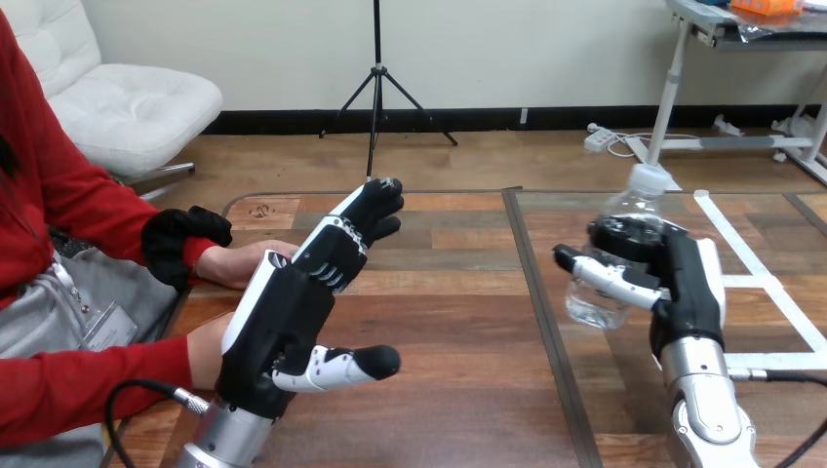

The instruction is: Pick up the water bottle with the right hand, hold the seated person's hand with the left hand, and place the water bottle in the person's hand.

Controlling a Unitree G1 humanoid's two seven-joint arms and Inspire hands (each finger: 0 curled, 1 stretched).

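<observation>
I see my right hand [683, 283] at the right of the table, its black-and-white fingers and thumb wrapped round the middle of the water bottle [627, 207]. The bottle is clear, ribbed plastic with a white cap [649, 178]. It leans with the cap tipped to the right, and I cannot tell whether its base touches the wood. My left hand [278, 317] is at the near left, spread and holding nothing. Its jointed fingers [369, 216] reach straight out toward the far side, and the thumb [343, 365] sticks out to the right, white shell with a black tip. Just left of it, the person's hand [244, 263] lies low at the table's left edge, partly hidden behind my palm, and I cannot tell whether the two touch. The table [458, 322] is dark wooden planking with a rounded far-left corner. Strips of white tape [743, 255] cross it near the bottle.
</observation>
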